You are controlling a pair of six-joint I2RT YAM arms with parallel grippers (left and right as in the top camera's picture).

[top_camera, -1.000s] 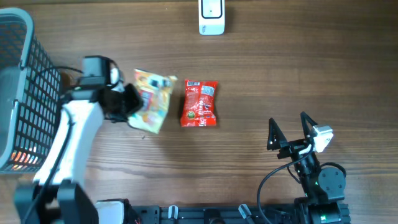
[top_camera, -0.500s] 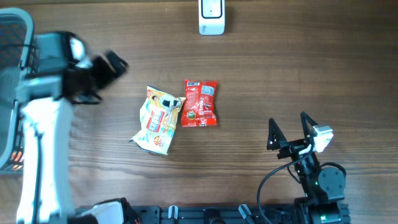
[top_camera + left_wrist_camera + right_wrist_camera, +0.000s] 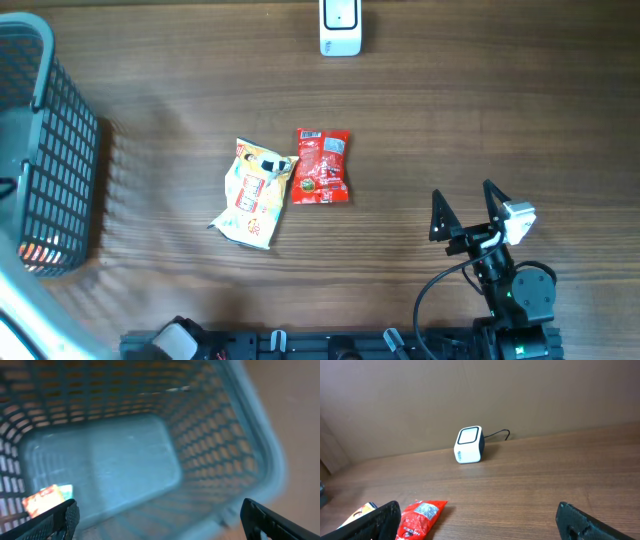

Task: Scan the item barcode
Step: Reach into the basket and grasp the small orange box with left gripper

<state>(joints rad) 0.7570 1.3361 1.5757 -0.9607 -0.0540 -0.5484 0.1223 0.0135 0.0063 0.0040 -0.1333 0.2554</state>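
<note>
Two snack packets lie side by side mid-table: a yellow packet and a red packet, whose white label faces up. The white barcode scanner stands at the far edge; in the right wrist view the scanner shows its window, with the red packet at lower left. My right gripper rests open at the near right, nothing in it. My left gripper hangs open and empty over the grey basket, out of the overhead view.
The grey mesh basket fills the table's left end. An orange packet lies on its floor. The scanner's cable trails off behind it. Bare wood lies between the packets and the right gripper.
The left gripper opened and let go of the yellow packet, which now lies beside the red one. The left arm swung left over the basket. The right arm has not moved.
</note>
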